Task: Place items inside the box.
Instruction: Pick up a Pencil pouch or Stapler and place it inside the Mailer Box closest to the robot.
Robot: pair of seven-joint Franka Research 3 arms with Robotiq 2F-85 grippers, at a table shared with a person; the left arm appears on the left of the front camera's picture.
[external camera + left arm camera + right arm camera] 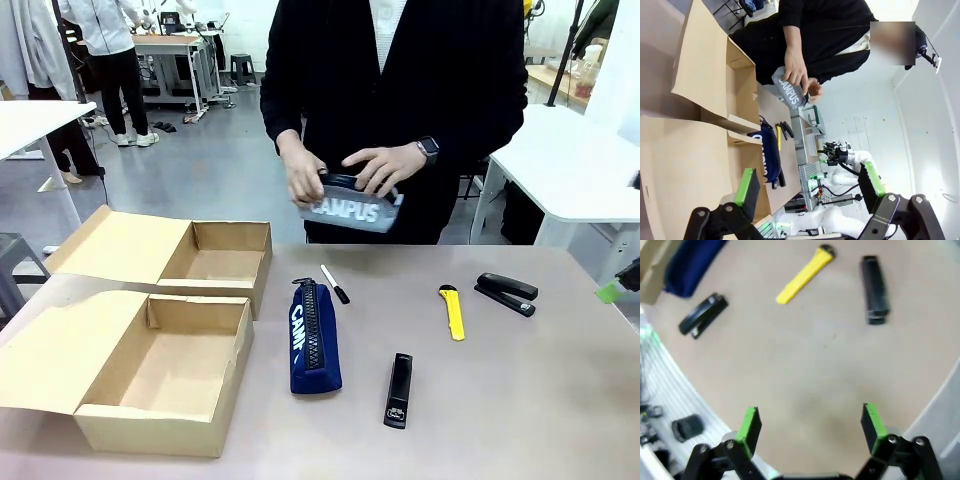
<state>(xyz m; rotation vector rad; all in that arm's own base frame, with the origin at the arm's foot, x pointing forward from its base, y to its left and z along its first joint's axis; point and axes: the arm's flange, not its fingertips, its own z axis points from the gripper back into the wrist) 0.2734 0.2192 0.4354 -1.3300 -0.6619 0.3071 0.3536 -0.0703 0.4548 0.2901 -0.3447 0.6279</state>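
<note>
Left gripper (806, 174), right gripper (810, 412) both spread empty; front view clarifies wrist-blurred stapler (505, 293), probably

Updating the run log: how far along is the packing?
Done: nothing. The near box and far box look empty.
In hand: the person's hands hold the grey case. The left pincer and right pincer are open and empty.
Left: navy case, marker, knife, stapler and bar, all on the table.
</note>
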